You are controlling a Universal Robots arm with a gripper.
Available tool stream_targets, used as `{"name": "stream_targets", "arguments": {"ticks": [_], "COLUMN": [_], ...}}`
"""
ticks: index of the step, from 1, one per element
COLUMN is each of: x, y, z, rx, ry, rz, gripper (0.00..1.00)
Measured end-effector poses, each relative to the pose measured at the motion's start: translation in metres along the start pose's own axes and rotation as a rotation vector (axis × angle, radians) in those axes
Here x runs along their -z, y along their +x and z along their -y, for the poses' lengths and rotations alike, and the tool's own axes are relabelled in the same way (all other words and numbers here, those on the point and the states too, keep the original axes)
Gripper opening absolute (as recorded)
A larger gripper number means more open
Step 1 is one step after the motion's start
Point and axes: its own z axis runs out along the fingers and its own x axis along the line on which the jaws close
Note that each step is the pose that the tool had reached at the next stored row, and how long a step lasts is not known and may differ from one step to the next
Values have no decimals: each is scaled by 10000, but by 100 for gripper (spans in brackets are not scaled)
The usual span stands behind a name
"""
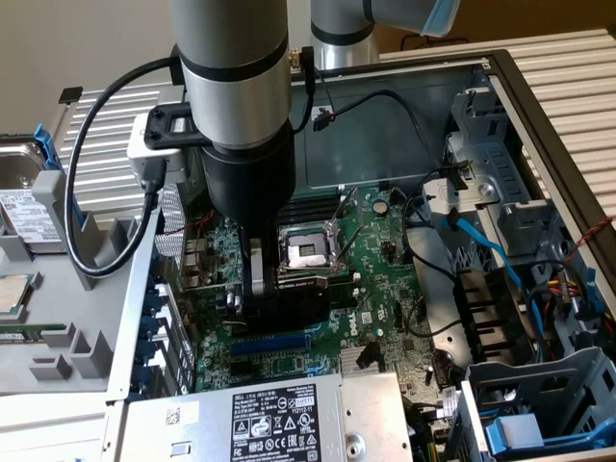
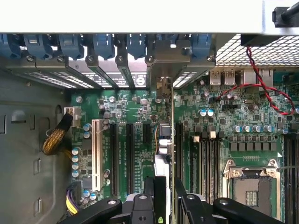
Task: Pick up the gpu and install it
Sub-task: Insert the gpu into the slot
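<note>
The gpu (image 2: 164, 140) is being held up on its thin edge over the long black slots (image 2: 130, 154) of the big green motherboard (image 2: 126, 107). One end is reaching the board's edge by the row of blue clips (image 2: 103, 45). The gripper (image 2: 164, 189) is squeezing the card from both sides. The square chip socket (image 2: 252, 186) is sitting nearby on the board, inside the open computer case (image 1: 539, 106).

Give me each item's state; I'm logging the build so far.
gpu: gripped, on edge over the slots; seated or not, cannot tell.
gripper: shut on gpu.
CPU socket: empty.
white slot: empty.
case: side open.
</note>
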Motion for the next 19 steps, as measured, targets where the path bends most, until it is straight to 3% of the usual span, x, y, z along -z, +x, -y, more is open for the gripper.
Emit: {"name": "stream_targets", "arguments": {"ticks": [19], "x": [-17], "y": [-4], "z": [-19], "rx": [-3], "ry": [-36], "rz": [-2], "gripper": [27]}}
